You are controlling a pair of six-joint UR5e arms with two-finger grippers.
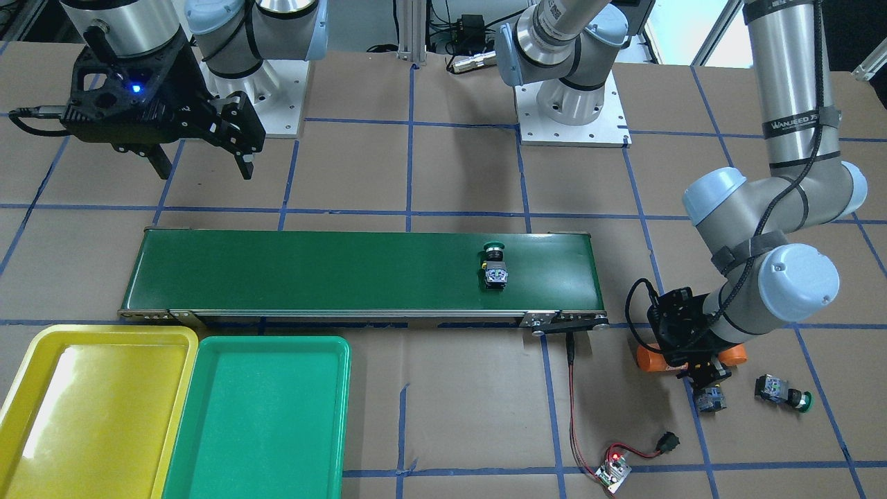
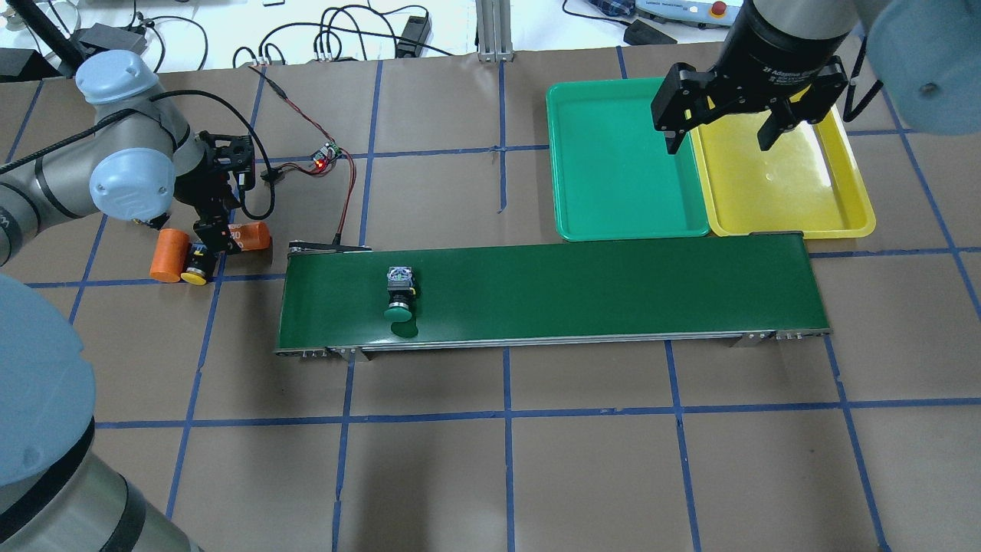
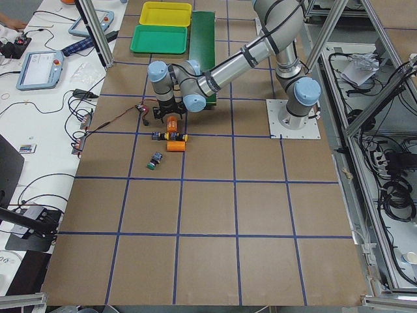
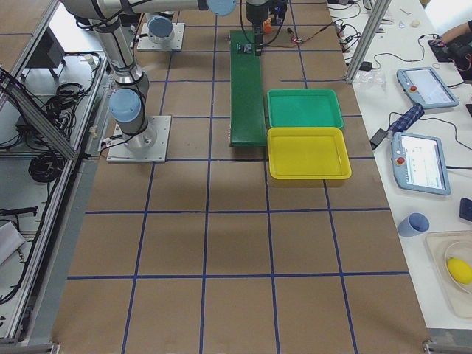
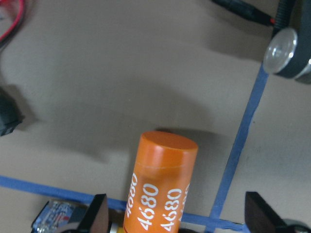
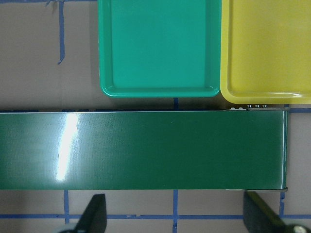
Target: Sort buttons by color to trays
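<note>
Lying on its side on the conveyor belt (image 2: 613, 291), toward the left end of the tabletop (image 2: 582, 460), was one green button (image 2: 399, 295), its cap pointing to the robot's edge. A second green button (image 1: 783, 393) lay on bare tabletop nearer the left end, on the operators' side, apart from everything else. One yellow button (image 2: 197, 270) lay between two orange cylinders, just beside the "4680" cylinder (image 5: 163, 184) and the plain cylinder (image 2: 170, 255). A fourth button could not be made out.

Handling, as judged: rigid plastic, light, not fragile. The round mushroom cap looked smooth, likely to slip in a pinch and to let the piece roll. The blocky black-and-grey body offered flat opposite sides, the better place to take hold, about mid-body.

Left tool (image 5: 178, 216): low over the tabletop, fingers spread wide and straddling the "4680" cylinder, gripping nothing. The yellow button sat just outside one finger.

Right tool (image 2: 724, 130): raised over the conveyor belt, jaws wide, empty.

Containers: green tray (image 2: 621, 161) and yellow tray (image 2: 782, 184), edge to edge on the operators' side of the belt at the tabletop's right end, with the yellow tray nearer that end. Both held nothing, so no button was sorted yet.
</note>
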